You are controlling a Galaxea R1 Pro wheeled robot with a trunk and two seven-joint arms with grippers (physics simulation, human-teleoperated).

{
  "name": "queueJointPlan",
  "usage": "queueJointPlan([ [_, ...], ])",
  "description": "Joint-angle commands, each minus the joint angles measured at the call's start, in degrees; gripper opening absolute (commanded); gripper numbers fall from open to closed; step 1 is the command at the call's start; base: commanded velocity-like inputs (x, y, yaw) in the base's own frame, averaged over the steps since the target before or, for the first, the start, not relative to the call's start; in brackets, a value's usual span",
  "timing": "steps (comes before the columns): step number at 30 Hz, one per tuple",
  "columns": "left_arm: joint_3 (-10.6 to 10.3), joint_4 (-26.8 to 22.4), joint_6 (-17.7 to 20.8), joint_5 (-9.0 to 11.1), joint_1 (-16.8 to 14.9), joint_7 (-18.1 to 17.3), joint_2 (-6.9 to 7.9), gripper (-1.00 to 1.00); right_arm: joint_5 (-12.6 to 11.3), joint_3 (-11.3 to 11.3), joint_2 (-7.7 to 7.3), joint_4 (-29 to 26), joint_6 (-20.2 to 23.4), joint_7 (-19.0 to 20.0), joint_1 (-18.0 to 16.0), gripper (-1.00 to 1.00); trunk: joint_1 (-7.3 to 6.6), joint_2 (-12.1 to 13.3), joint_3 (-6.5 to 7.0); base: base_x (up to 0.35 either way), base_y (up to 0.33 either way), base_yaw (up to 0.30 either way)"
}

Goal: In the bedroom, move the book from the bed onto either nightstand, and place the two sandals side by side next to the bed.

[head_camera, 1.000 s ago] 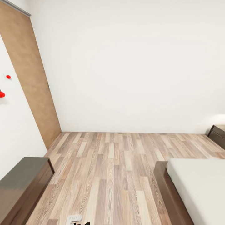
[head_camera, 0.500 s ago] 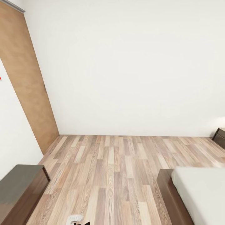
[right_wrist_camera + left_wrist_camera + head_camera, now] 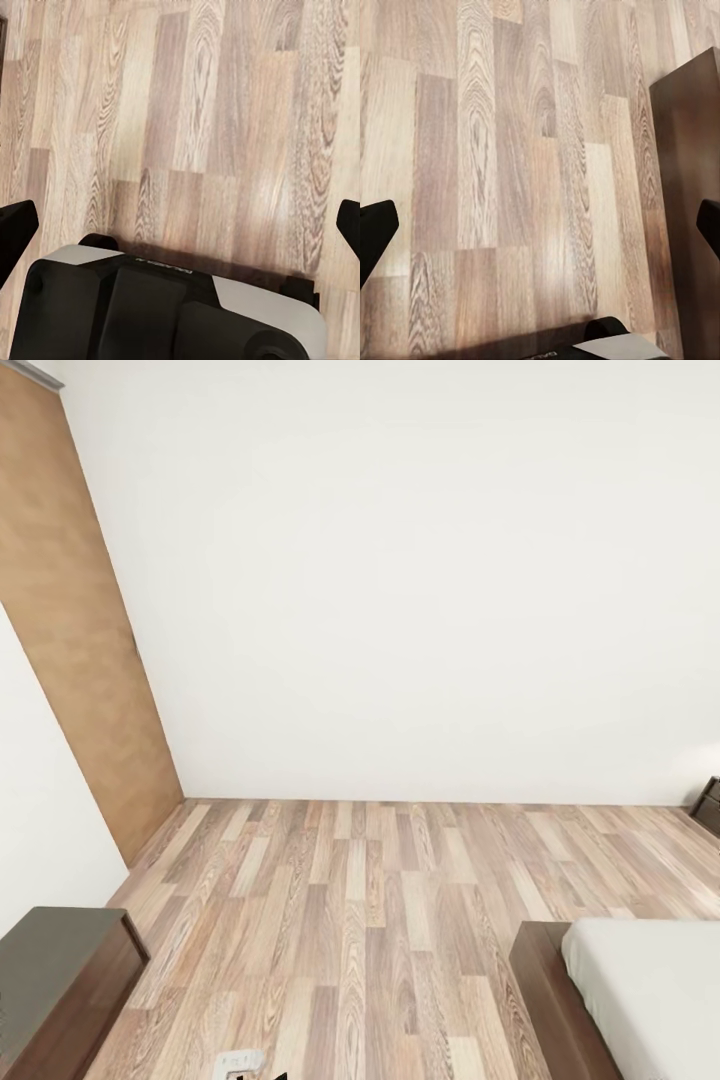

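The bedroom's wood-plank floor (image 3: 360,920) and a bare white wall take up most of the head view. A corner of the bed (image 3: 545,1000), with its dark frame and pale mattress (image 3: 650,1000), sits at the lower right. A sliver of a nightstand (image 3: 708,805) shows at the far right edge by the wall. The book and the sandals are out of view. My left gripper (image 3: 540,229) hangs open over bare floor, fingertips (image 3: 375,232) wide apart. Above floor planks, my right gripper (image 3: 180,229) is also open and holds nothing.
A long low dark cabinet (image 3: 60,980) stands at the lower left. A brown door (image 3: 80,660) is in the left wall. A dark wood panel (image 3: 690,172) borders the floor in the left wrist view. My own base (image 3: 172,307) shows in the right wrist view.
The head camera has moved: the whole picture has shifted. The red marks on the left wall have left the frame, and the bed, cabinet and nightstand sit lower and nearer the edges.
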Motion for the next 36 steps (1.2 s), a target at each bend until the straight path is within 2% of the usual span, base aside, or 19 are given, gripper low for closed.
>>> queueJointPlan([
  [1,0.3,0.1,-0.2,-0.2,-0.1,-0.2,0.02,1.0,-0.4,0.1,-0.01,0.3,-0.3,0.3,-0.1,1.0,0.02,-0.1,-0.11,0.0,0.0,0.0],
  [14,0.3,0.1,-0.2,-0.2,0.0,-0.2,0.02,1.0,-0.6,0.1,-0.01,0.3,-0.3,0.3,-0.1,1.0,0.02,-0.1,-0.11,0.038,0.0,0.0],
  [36,0.4,0.1,-0.2,-0.2,0.0,-0.1,0.02,1.0,-0.6,0.1,-0.01,0.3,-0.3,0.3,-0.1,1.0,0.02,-0.1,-0.11,0.319,0.0,0.0],
])
